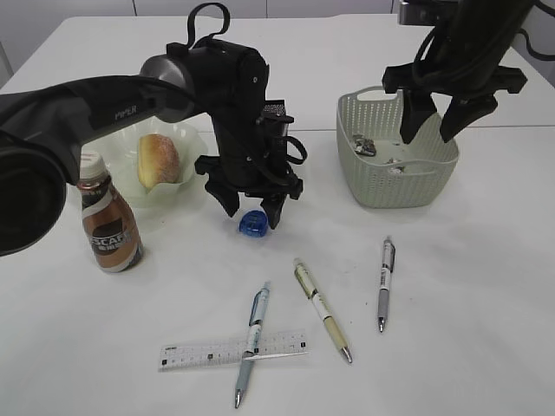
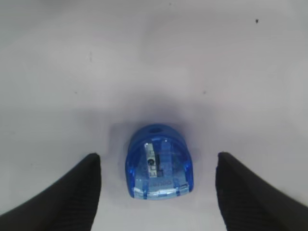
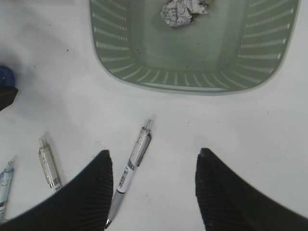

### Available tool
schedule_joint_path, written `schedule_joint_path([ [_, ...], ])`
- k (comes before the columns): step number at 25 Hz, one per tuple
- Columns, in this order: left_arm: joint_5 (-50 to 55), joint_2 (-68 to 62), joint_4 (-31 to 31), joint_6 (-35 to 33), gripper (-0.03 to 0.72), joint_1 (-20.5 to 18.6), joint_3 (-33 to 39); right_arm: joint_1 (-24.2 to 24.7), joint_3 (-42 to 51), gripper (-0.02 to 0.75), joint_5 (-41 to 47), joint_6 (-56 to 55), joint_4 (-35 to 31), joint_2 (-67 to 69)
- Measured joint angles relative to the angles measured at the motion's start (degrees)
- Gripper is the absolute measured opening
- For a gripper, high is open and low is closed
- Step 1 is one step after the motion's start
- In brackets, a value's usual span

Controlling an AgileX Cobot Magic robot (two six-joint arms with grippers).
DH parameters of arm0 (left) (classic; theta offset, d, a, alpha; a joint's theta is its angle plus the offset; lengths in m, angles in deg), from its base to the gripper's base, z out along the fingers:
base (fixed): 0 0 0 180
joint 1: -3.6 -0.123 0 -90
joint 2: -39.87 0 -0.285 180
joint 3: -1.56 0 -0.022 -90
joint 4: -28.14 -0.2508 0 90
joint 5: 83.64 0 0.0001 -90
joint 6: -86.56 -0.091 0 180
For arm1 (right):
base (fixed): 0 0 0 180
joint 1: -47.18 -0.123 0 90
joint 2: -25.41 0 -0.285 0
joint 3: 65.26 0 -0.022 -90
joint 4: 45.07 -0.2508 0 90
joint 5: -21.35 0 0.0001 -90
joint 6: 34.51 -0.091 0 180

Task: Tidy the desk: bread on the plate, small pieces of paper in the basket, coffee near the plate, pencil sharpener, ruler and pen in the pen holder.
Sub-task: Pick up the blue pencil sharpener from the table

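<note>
From the exterior view, your left gripper (image 1: 251, 206) hangs with jaws spread over the blue pencil sharpener (image 1: 252, 224) on the tabletop (image 1: 451, 295), seemingly lined up for a pick. The bread (image 1: 158, 160) already lies on the plate (image 1: 192, 143), the coffee bottle (image 1: 107, 217) just beside it.

Your left wrist view shows the sharpener between the open jaws, untouched.

Your right wrist view shows empty, open jaws above a grey pen (image 3: 130, 166); the basket (image 3: 192, 86) holds crumpled paper (image 3: 184, 11). A pen holder is partly visible behind your left gripper.

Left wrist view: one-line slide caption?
Open black fingers flank a translucent blue plastic pencil sharpener lying on the white table.
</note>
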Motion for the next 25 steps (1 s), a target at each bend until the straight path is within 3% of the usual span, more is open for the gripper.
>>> schedule_joint_path([
  [13, 0.0, -1.15, 1.26, 0.0, 0.494, 0.0, -0.09, 0.0, 0.0, 0.404, 0.0, 0.12, 0.0, 0.0],
  [25, 0.0, -1.24, 1.38, 0.0, 0.489, 0.0, -0.09, 0.0, 0.0, 0.404, 0.0, 0.12, 0.0, 0.0],
])
